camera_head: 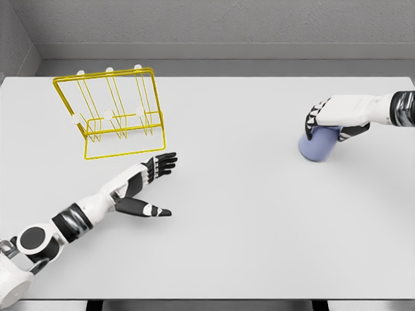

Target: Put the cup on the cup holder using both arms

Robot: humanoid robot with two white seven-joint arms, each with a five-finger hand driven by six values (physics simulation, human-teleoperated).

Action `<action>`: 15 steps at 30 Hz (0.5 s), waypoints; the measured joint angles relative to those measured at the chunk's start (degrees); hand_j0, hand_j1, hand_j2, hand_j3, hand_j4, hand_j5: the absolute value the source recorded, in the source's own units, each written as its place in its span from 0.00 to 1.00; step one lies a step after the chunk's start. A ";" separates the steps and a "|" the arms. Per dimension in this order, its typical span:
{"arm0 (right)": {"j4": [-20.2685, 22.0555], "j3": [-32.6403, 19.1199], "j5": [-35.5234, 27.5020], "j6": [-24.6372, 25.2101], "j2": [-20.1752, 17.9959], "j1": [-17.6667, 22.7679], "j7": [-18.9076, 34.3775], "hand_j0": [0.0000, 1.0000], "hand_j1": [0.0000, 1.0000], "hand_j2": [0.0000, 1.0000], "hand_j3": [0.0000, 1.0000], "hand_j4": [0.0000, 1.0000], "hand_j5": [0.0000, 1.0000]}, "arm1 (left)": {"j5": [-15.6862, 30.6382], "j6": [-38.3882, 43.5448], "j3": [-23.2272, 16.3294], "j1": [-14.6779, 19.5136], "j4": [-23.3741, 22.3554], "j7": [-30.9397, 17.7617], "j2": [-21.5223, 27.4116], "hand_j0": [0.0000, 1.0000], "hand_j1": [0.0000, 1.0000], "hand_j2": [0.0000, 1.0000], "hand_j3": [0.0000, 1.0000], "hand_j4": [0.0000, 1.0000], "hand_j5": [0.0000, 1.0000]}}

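You see a big white table (259,227) with nothing lying between the two things on it. The yellow wire cup holder (117,113) stands in the upper left of the frame. The blue cup (318,144) sits at the right, well apart from the holder. Your right hand (334,116) reaches in from the right edge, its fingers curled over the cup's top (they touch it). Your left hand (149,184) lies low near the holder, fingers spread, holding nothing.

A bare simulated test room — one plain white table (246,246) against grey walls (214,23), nothing homely, the surfaces flat and rendered-looking.
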State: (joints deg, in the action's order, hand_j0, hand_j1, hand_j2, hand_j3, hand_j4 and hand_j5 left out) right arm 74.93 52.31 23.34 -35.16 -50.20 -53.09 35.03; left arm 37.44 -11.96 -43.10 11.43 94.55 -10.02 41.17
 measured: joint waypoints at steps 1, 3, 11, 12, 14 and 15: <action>0.53 -0.06 -0.07 0.00 -0.13 0.00 0.00 0.50 0.50 0.50 0.50 0.50 0.50 | -0.05 0.00 -0.02 0.00 -0.18 0.00 -0.21 1.00 1.00 1.00 1.00 1.00 1.00; 1.62 -0.12 -0.13 0.01 -0.36 0.09 0.00 0.50 0.50 0.50 0.50 0.50 0.50 | -0.10 0.01 -0.05 0.00 -0.40 0.00 -0.49 1.00 1.00 1.00 1.00 1.00 1.00; 11.21 -0.21 0.05 0.00 -3.17 0.26 0.01 0.49 0.49 0.49 0.49 0.49 0.49 | -0.16 -0.06 -0.02 0.35 -0.72 0.00 -0.76 1.00 1.00 1.00 1.00 1.00 1.00; 12.45 -0.22 0.09 0.00 -3.42 0.35 0.01 0.49 0.49 0.49 0.49 0.49 0.49 | -0.16 -0.09 -0.01 0.35 -0.73 0.00 -0.76 1.00 1.00 1.00 1.00 1.00 1.00; 14.98 -0.21 0.19 -0.01 -3.95 0.53 0.02 0.49 0.49 0.49 0.49 0.49 0.49 | -0.16 -0.12 0.02 0.53 -0.74 0.00 -0.73 1.00 1.00 1.00 1.00 1.00 1.00; 16.29 -0.21 0.23 -0.01 -4.16 0.53 0.02 0.49 0.49 0.49 0.49 0.49 0.49 | -0.16 -0.14 0.05 0.53 -0.75 0.00 -0.72 1.00 1.00 1.00 1.00 1.00 1.00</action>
State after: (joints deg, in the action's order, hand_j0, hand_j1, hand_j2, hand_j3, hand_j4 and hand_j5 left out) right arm 91.22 52.10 23.57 -35.17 -54.36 -52.56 35.05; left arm 37.28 -12.10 -43.05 11.95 93.80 -10.02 40.45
